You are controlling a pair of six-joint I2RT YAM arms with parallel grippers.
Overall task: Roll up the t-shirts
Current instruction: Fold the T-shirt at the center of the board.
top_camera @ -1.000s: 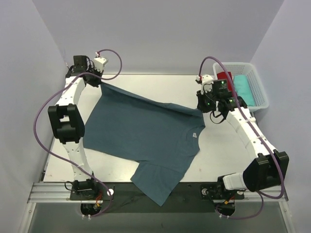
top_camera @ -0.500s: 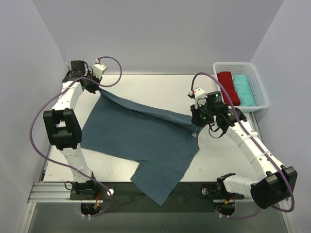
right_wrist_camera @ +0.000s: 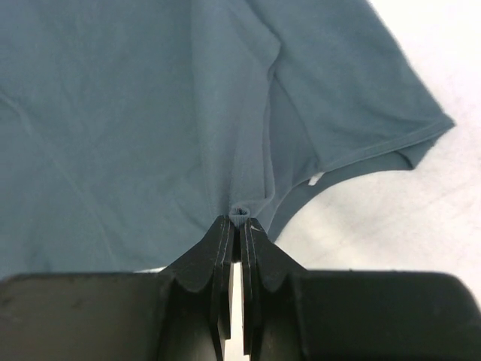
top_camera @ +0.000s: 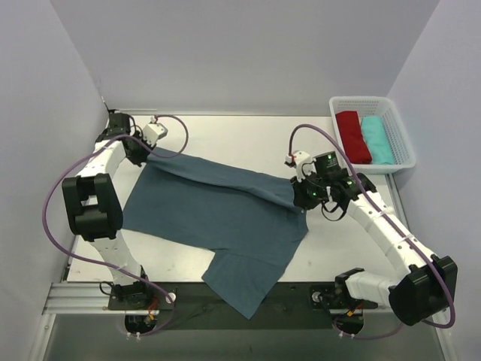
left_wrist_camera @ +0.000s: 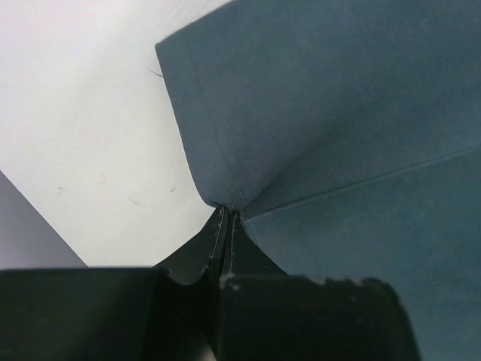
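Both hands had travelled toward the near side since the earlier frames, drawing the shirt's far edge with them. The left hand (top_camera: 144, 154) had come away from the far-left corner, and the right hand (top_camera: 301, 197) had left the basket's side and stood over the shirt's right margin.

The white desk (top_camera: 225, 128) carried all items. The slate-blue t-shirt (top_camera: 218, 218) lay spread across its left and centre. The far edge was lifted into a taut fold running between the two hands. One part of the garment overhung the desk's near edge between the arm bases.

The white basket (top_camera: 402, 139) sat at the far-right corner, well apart from the shirt. It held a red cloth (top_camera: 352, 135) and a teal cloth (top_camera: 377, 139) side by side.

In the left wrist view, the left hand (left_wrist_camera: 225, 214) was clenched on a hemmed corner of the t-shirt (left_wrist_camera: 338, 113), and the fabric fanned outward from the pinch. In the right wrist view, the right hand (right_wrist_camera: 239, 219) was likewise clamped on a small bunch of the t-shirt (right_wrist_camera: 113, 113), beside a curved hemmed opening. A small white tag (right_wrist_camera: 314, 180) showed just inside that opening.
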